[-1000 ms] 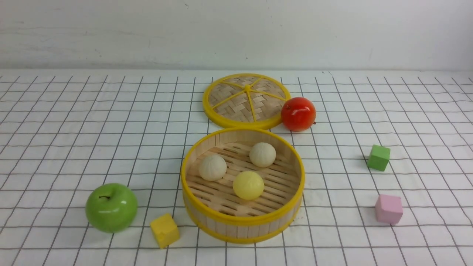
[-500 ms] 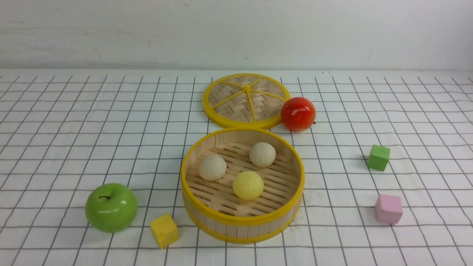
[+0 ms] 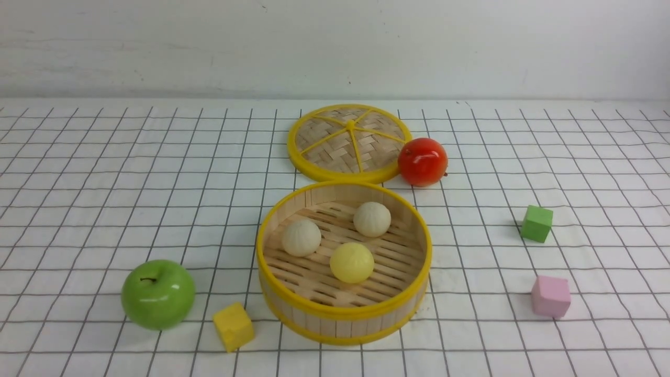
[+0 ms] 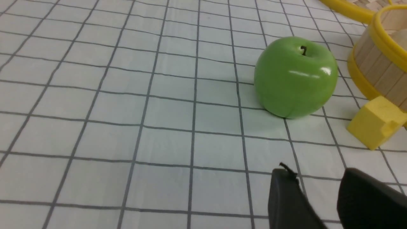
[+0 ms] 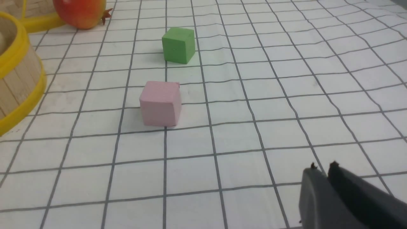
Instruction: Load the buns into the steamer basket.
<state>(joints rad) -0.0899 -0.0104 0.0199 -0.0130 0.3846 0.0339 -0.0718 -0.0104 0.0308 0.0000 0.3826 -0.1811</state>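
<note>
Three buns lie inside the steamer basket (image 3: 335, 320) at the table's middle: a cream one (image 3: 301, 237), another cream one (image 3: 371, 219) and a pale yellow one (image 3: 352, 262). Neither arm shows in the front view. My left gripper (image 4: 316, 173) is open with nothing between its fingers, low over the cloth near the green apple (image 4: 295, 76); the basket's wall (image 4: 378, 73) lies beyond. My right gripper (image 5: 323, 166) is shut on nothing, its tips almost touching, over bare cloth short of the pink cube (image 5: 160, 103). The basket's side (image 5: 16, 86) edges that view.
A flat woven lid (image 3: 349, 141) lies behind the basket, a glossy red fruit (image 3: 422, 161) beside it. The green apple (image 3: 157, 294) and a yellow cube (image 3: 233, 325) sit front left. A green cube (image 3: 536, 223) and the pink cube (image 3: 550, 296) sit to the right.
</note>
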